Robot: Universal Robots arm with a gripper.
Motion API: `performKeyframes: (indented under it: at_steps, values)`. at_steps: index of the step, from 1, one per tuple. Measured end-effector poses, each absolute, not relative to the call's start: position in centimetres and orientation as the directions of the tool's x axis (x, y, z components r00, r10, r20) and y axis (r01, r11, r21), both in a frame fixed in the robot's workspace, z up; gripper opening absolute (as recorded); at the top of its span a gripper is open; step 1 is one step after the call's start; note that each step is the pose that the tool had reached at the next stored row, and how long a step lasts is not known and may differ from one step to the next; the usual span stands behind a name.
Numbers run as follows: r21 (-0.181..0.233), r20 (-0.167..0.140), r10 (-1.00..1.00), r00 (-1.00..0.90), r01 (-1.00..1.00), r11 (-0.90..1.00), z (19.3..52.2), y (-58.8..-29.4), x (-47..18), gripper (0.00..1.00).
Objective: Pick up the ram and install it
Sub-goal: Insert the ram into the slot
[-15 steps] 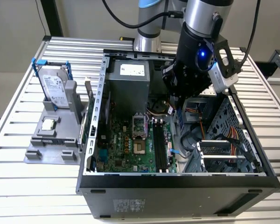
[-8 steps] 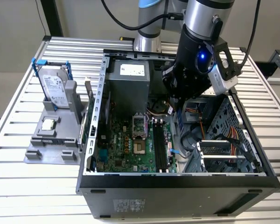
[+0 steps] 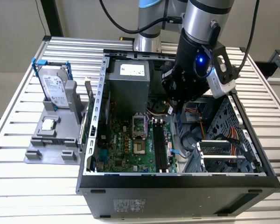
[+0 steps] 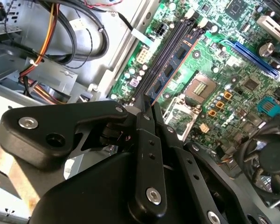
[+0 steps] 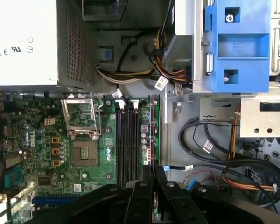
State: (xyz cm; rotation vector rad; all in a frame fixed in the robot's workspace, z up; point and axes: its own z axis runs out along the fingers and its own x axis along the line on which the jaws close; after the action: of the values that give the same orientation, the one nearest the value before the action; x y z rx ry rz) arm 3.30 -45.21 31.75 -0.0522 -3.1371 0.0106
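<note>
Exterior view: you are looking at an open computer case [image 3: 102, 140] lying on a slatted metal table [image 3: 18, 186], with the robot arm reaching down into it from twelve o'clock. The green motherboard [image 3: 126, 144] covers part of the case floor, and the gripper [image 3: 173, 106] hangs low over the black memory slots [image 3: 159, 147] at about two o'clock from the open processor socket [image 3: 138, 129]. At nine o'clock from the case, a grey holder [image 3: 51, 140] carries an upright silver hard drive [image 3: 54, 89] and a small square processor chip [image 3: 48, 124]. In the second wrist view, the gripper's black fingers [image 4: 149, 140] are pressed together on the ram [image 4: 170, 70], a thin stick with dark chips, which stands on edge in line with the memory slots [image 4: 165, 51]; you cannot tell whether it is fully seated. In the first wrist view, the ram [image 5: 152, 126] appears as a narrow green edge beside the slots [image 5: 127, 140], running toward the gripper [image 5: 151, 182].
</note>
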Motion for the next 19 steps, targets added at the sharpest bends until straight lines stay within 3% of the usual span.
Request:
performKeyframes:
  at_steps: [19]
  values:
    - [-0.007,0.004,0.034,-0.999,0.034,0.999,30.97,-45.49,3.26,0.0]
